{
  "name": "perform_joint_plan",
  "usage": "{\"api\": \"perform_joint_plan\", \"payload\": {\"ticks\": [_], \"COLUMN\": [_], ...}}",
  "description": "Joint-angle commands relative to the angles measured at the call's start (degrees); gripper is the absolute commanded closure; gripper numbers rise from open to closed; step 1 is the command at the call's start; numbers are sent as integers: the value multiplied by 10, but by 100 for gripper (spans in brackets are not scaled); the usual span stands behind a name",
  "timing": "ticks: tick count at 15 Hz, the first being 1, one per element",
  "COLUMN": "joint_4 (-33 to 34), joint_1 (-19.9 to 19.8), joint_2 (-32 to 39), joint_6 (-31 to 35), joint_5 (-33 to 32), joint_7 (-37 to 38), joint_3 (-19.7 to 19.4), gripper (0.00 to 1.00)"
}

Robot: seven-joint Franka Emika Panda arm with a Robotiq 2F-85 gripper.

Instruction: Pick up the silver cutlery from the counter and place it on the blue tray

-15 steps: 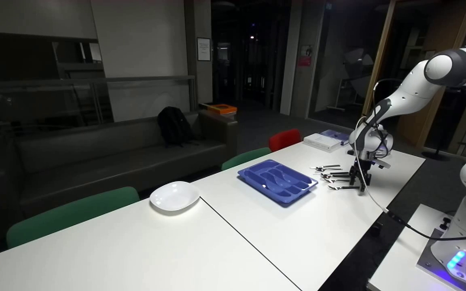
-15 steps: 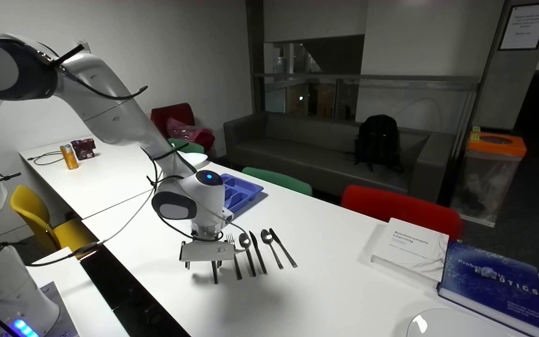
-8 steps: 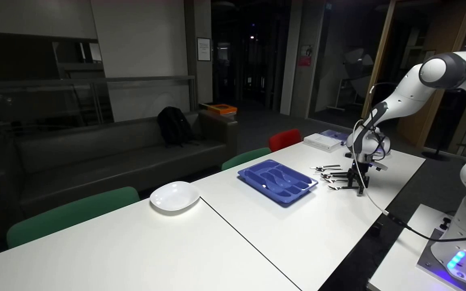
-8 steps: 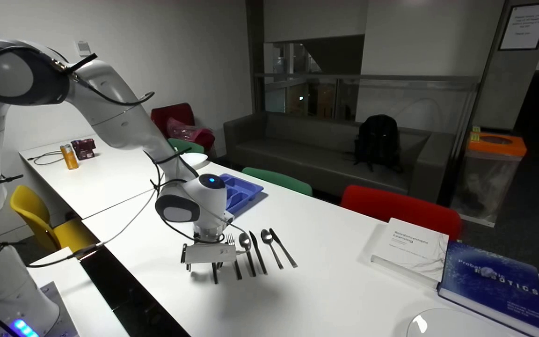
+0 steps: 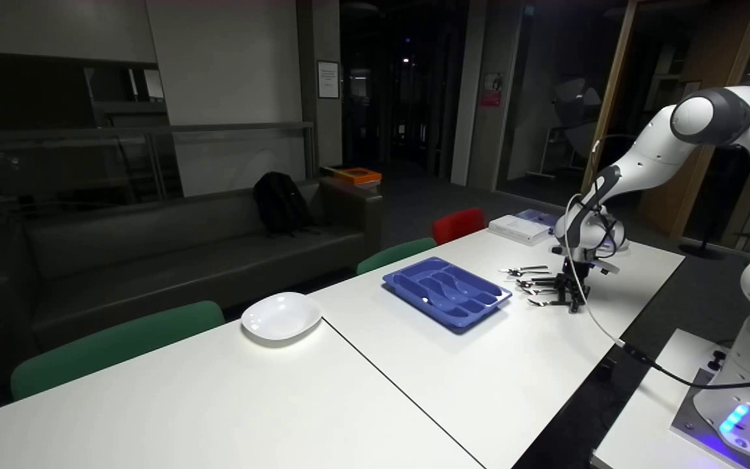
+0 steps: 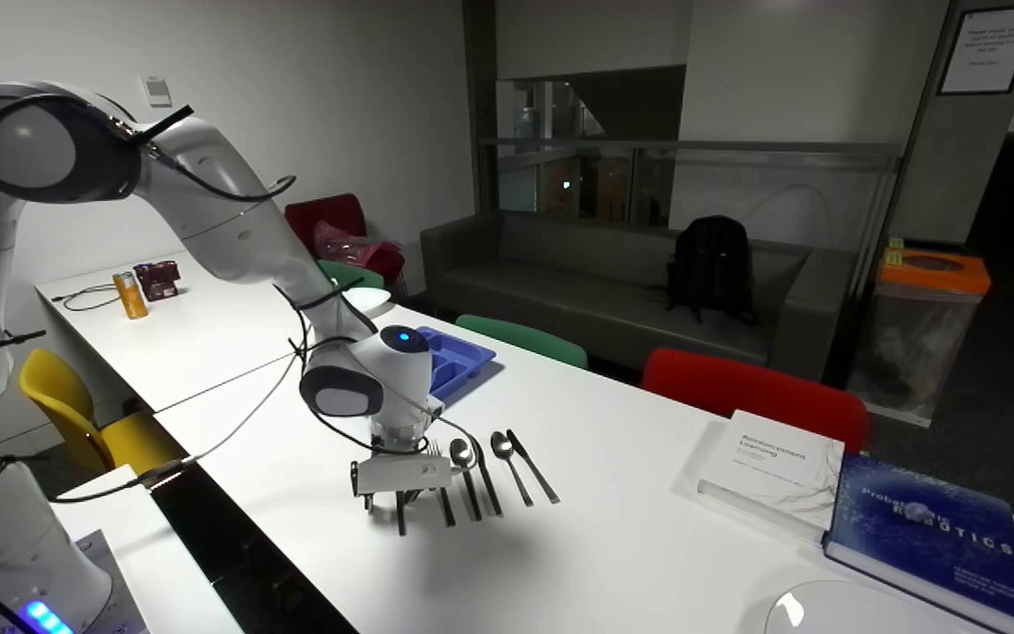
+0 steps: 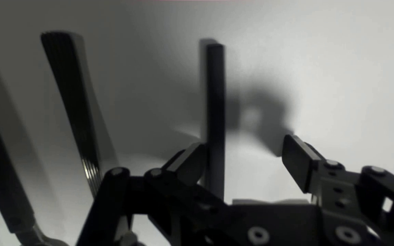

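On the left in an exterior view stands a white plate [image 5: 282, 316], close to the left long edge of the counter [image 5: 232, 397]; it did not move in this last second. Next comes the blue tray [image 5: 445, 292], near that edge and also unmoved. I see no cutlery in it yet. Further right, on the way to the far right corner, the silver cutlery [image 6: 490, 490] lies on the counter in one row, between both long edges.

At the right side of this row is the gripper [image 7: 244, 147], and here is the change: compared with one second ago, it has shifted a little away from the right long edge. Its jaws stand apart, holding nothing. In the wrist view, from left to right, there is first a neighbouring handle [image 7: 74, 100], outside the jaws; then a dark handle [image 7: 215, 112] between them, just beside one finger [image 7: 193, 161], perhaps touching it, I cannot tell; then the second finger [image 7: 295, 159], well apart.

For the task this means, in my judgement, that a grasp of this piece is almost ready. The handle is not centred, so closing may push it sideways first.
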Motion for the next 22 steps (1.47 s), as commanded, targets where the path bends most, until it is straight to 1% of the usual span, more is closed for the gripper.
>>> {"api": "perform_joint_plan", "payload": {"ticks": [1,5,6,9,12,16,22], "joint_4": [3,2,1,-4,-12,-12,-11], "joint_1": [-7,-4,-2,6,22,53,84], "joint_2": [9,8,6,-7,-35,-75,-124], "joint_6": [12,13,12,13,11,0,-12], "joint_5": [-9,-10,-11,-16,-31,-71,-127], "joint_7": [-10,-5,-3,7,24,67,116], "joint_3": [9,9,9,7,3,-7,-10], "gripper": [64,95,99,100,100,100,100]}}
